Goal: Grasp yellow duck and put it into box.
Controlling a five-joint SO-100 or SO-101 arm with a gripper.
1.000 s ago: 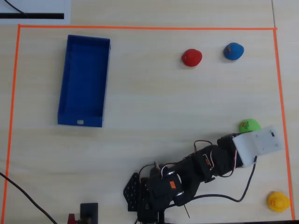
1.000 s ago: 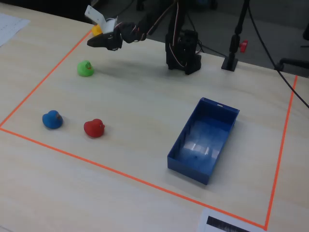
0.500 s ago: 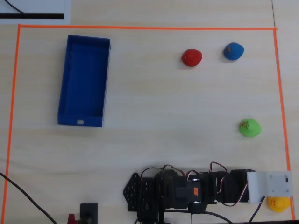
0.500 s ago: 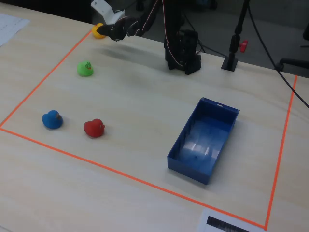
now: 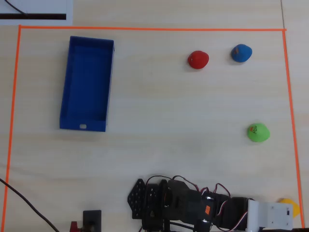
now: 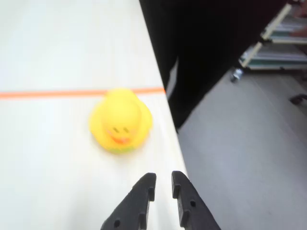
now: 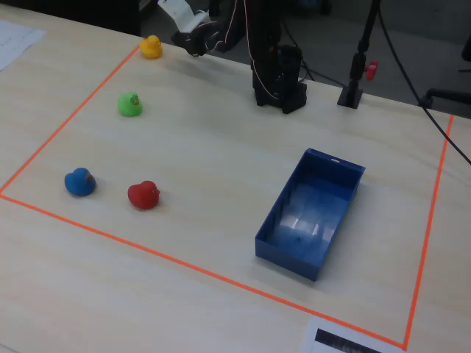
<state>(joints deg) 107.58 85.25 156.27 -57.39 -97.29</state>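
The yellow duck [image 6: 121, 120] stands on the table just inside the orange tape line, close to the table edge, its beak facing my gripper. It also shows in the overhead view [image 5: 288, 205] at the bottom right corner and in the fixed view [image 7: 151, 47] at the top left. My gripper [image 6: 163, 184] is empty, short of the duck and slightly to its right, its black fingers [image 6: 143, 191] held close together with only a narrow gap. The blue box [image 5: 87, 82] lies far off at the upper left, empty, and shows in the fixed view [image 7: 313, 213] too.
A green duck [image 5: 258, 132], a red duck [image 5: 198, 59] and a blue duck [image 5: 241, 52] stand on the right side of the table. Orange tape [image 5: 145, 28] frames the work area. The table edge drops to the floor [image 6: 240, 158] right beside the yellow duck.
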